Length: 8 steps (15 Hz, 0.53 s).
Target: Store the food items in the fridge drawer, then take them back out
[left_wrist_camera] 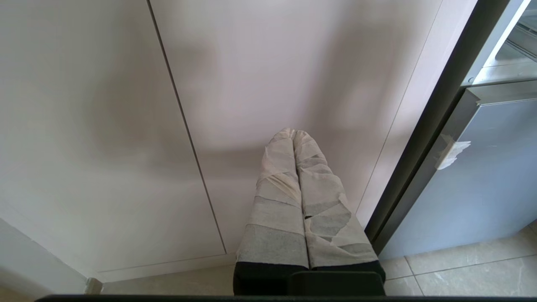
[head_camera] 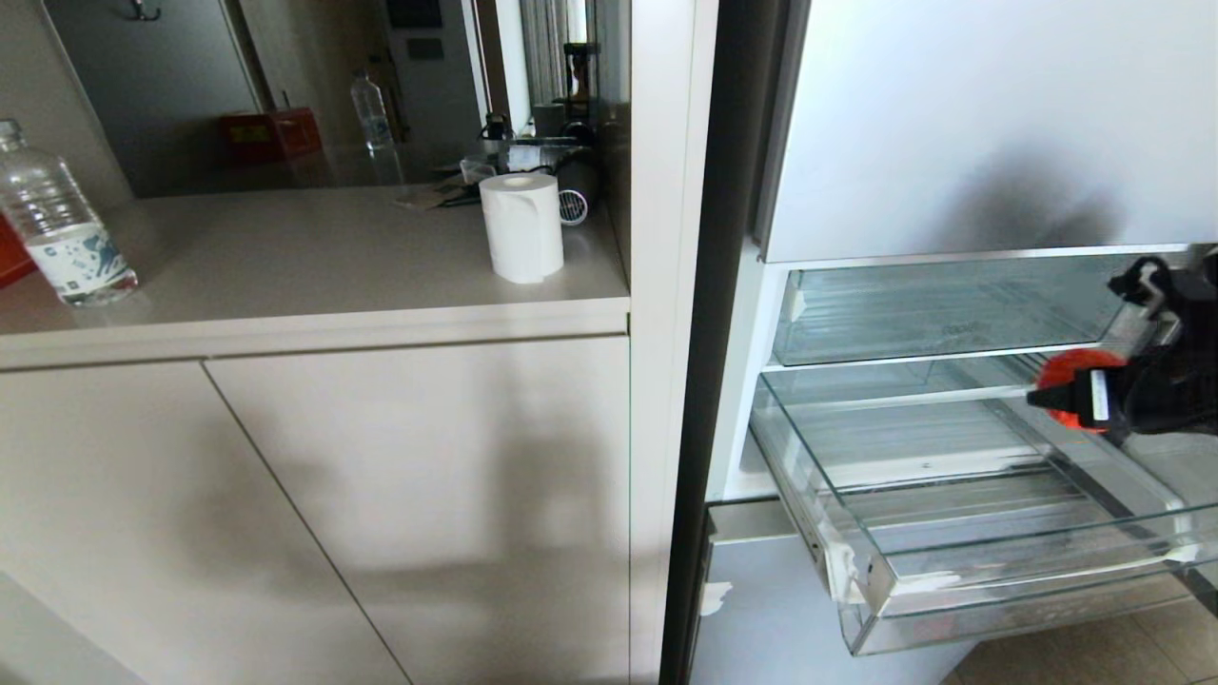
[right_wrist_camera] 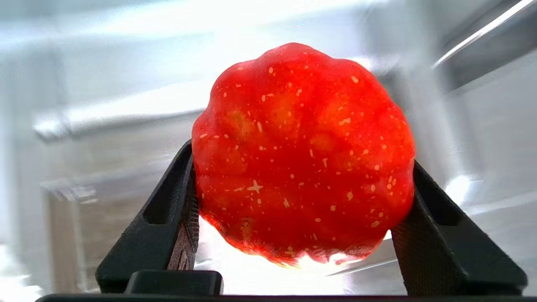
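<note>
One of the food items, an orange-red fruit point(right_wrist_camera: 302, 126) with a bumpy, speckled skin, sits between the black fingers point(right_wrist_camera: 168, 209) of my right gripper point(right_wrist_camera: 302, 158), which is shut on it. In the head view that gripper point(head_camera: 1066, 392) holds the fruit point(head_camera: 1075, 366) at the far right, above the back part of the pulled-out fridge drawer point(head_camera: 999, 590), a clear tray with a ribbed base. The drawer holds nothing that I can see. My left gripper point(left_wrist_camera: 293, 133) is shut, its tape-wrapped fingers pressed together, and it hangs low in front of the cabinet doors.
A second clear drawer point(head_camera: 952, 309) sits pushed in above the open one. The pale blue fridge door front point(head_camera: 771, 618) lies under the drawer. On the counter point(head_camera: 285, 276) to the left stand a paper roll point(head_camera: 521, 226) and a water bottle point(head_camera: 59, 228).
</note>
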Available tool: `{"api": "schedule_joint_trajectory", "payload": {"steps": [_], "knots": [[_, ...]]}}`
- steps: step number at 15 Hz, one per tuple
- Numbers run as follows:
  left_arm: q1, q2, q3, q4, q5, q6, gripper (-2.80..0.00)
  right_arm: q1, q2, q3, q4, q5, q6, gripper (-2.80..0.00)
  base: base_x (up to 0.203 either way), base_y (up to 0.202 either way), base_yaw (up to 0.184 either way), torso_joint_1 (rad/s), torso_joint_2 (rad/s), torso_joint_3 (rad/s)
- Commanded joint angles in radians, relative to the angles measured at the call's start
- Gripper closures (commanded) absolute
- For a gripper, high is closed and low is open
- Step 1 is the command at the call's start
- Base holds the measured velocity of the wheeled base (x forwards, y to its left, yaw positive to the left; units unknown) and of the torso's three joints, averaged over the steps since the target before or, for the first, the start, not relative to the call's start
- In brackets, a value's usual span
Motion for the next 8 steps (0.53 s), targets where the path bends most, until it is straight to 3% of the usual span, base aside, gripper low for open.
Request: {"api": "schedule_joint_trajectory", "payload": {"steps": [1,3,5,8], "knots": [[0.0,0.002,0.0,0.0,0.0,-0.001,0.0,-0.034,-0.259,0.116,-0.093,-0.002,0.0,0.0,0.0,0.0,0.0,0.0,0.0,0.0],[-0.001,0.002,0.0,0.0,0.0,-0.001,0.0,-0.135,-0.419,0.183,-0.168,-0.005,0.004,0.0,0.0,0.0,0.0,0.0,0.0,0.0],[-0.001,0.002,0.0,0.0,0.0,-0.001,0.0,-0.335,-0.508,0.208,-0.212,-0.005,0.049,0.0,0.0,0.0,0.0,0.0,0.0,0.0],[0.001,0.002,0.0,0.0,0.0,-0.001,0.0,-0.717,-0.564,0.188,-0.235,0.005,0.218,0.0,0.0,0.0,0.0,0.0,0.0,0.0]]}}
